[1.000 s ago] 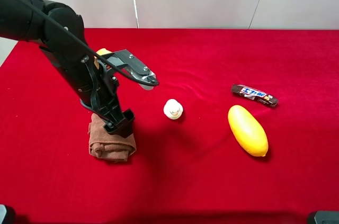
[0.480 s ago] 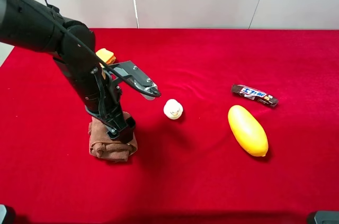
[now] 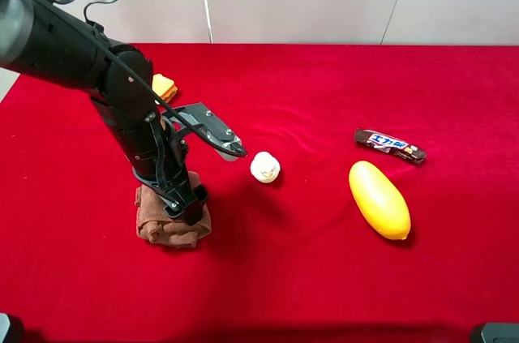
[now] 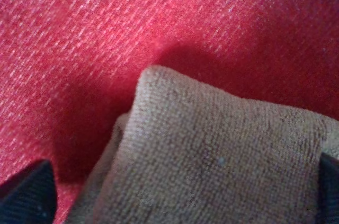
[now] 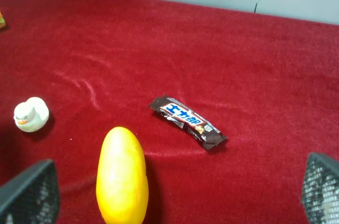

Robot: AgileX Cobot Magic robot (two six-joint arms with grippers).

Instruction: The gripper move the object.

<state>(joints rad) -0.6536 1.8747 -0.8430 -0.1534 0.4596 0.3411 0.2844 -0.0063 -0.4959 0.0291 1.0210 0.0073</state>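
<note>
The red-clothed table [image 3: 324,278] carries a brown towel [image 3: 162,231], white duck toy [image 3: 264,167], yellow fruit [image 3: 379,199], candy bar [image 3: 389,146] and sandwich toy [image 3: 165,86].

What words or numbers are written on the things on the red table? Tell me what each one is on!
Candy bar wrapper: blue characters on a white band, too blurred to read for sure.
White duck toy, yellow fruit, brown towel, red cloth: no writing to be seen.
</note>
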